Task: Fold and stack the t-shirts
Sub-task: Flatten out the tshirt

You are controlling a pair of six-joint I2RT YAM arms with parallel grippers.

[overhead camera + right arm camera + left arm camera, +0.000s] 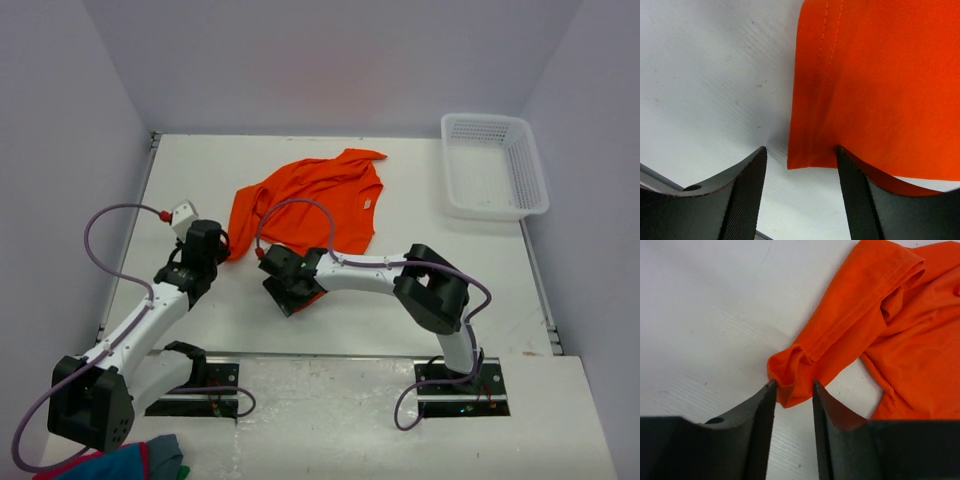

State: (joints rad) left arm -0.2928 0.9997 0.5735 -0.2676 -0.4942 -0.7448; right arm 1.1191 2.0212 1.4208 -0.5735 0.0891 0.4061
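1. On the white table (200,170), toward its far middle, the orange t-shirt (310,205) lies rumpled and unfolded. Its body is spread out, and one sleeve is bunched toward the left arm. A white basket (532,165) stands well apart at the far right.
2. The left claw (793,385) has its fingers slightly apart. The end of the sleeve cuff (790,365) lies between the tips and touches the inner face of one finger. It looks loose rather than squeezed.
3. The right claw (801,150) is spread wide and sits low over the table. A corner of the stitched hem (822,75) lies flat between its fingers, and nothing is pinched.
4. Risk at the left: the cloth is thin and soft. If the cuff catches on a fingertip as that arm lifts away, the sleeve would drag and crumple further.
5. Risk at the right: the corner lies flat against the table, so closing fingers may slide over it or take only a sliver. A shallow bite would likely slip once the hem is pulled.
6. If two layers lie at that corner, grabbing only the upper one would twist the fold. The wrist view does not show how many there are.
7. Both arms work near the shirt's near edge, so a crossing move could knock them together.
8. By my reading, no fold is made yet.
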